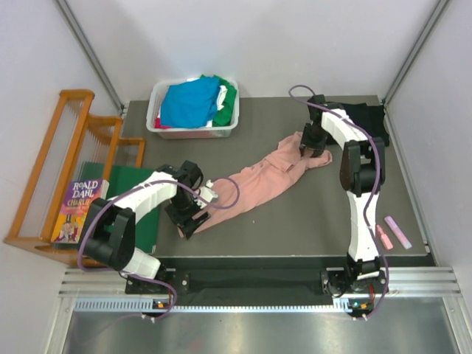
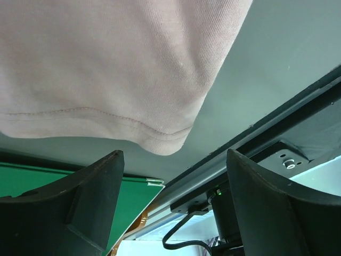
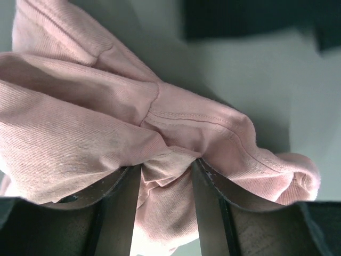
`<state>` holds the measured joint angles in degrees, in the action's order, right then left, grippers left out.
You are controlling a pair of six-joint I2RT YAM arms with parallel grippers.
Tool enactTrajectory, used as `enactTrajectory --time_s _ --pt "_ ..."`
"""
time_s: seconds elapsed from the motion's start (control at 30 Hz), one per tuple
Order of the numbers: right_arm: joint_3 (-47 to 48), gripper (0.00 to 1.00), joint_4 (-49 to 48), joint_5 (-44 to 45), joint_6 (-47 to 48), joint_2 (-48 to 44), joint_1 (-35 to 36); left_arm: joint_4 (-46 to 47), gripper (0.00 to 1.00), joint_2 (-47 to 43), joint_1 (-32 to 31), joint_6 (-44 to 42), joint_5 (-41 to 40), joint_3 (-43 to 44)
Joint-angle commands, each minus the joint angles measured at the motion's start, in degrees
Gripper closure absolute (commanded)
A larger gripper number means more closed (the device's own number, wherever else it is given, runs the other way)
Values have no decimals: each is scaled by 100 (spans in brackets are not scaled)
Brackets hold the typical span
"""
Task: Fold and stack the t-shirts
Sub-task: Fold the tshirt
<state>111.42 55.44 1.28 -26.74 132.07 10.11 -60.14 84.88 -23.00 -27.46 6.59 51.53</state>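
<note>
A dusty-pink t-shirt (image 1: 254,181) lies bunched in a long diagonal strip across the grey table (image 1: 295,221). My right gripper (image 1: 313,144) is shut on the shirt's far end; in the right wrist view (image 3: 166,165) pink cloth (image 3: 80,133) is pinched between the fingers. My left gripper (image 1: 190,220) is at the shirt's near-left end. In the left wrist view (image 2: 175,154) it is open and empty, with the shirt's hem (image 2: 106,80) just beyond the fingertips. A black t-shirt (image 1: 372,122) lies at the back right. Blue (image 1: 188,103), green and white shirts fill a white basket (image 1: 158,125).
A flat dark-green board (image 1: 125,192) lies on the table's left end, also in the left wrist view (image 2: 128,197). A wooden rack (image 1: 51,162) with a Roald Dahl book (image 1: 74,210) stands further left. Two small pink objects (image 1: 392,233) lie at the table's right edge.
</note>
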Motion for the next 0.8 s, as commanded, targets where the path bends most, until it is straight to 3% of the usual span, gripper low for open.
enactTrajectory --time_s 0.0,0.13,0.3,0.43,0.57,0.7,0.77 --pt "880 57 -350 -374 -68 731 211 89 17 -392 -20 214 0 348" --pt "1040 56 -192 2 -68 636 176 415 14 -508 -20 469 27 744" --pt "566 52 -245 653 107 -487 429 819 13 -665 68 926 -141 1148" --pt "566 43 -16 1242 187 -1305 799 1380 12 -955 855 1374 149 1535" --pt "189 20 46 1673 222 -2139 1405 1759 7 -1202 1956 1823 571 1764" --pt "-339 20 -24 1552 178 -2589 2028 1734 6 -1133 2256 1753 712 1703" --pt "-820 22 -164 1227 126 -2791 2144 1594 8 -1000 2248 1483 1229 1589"
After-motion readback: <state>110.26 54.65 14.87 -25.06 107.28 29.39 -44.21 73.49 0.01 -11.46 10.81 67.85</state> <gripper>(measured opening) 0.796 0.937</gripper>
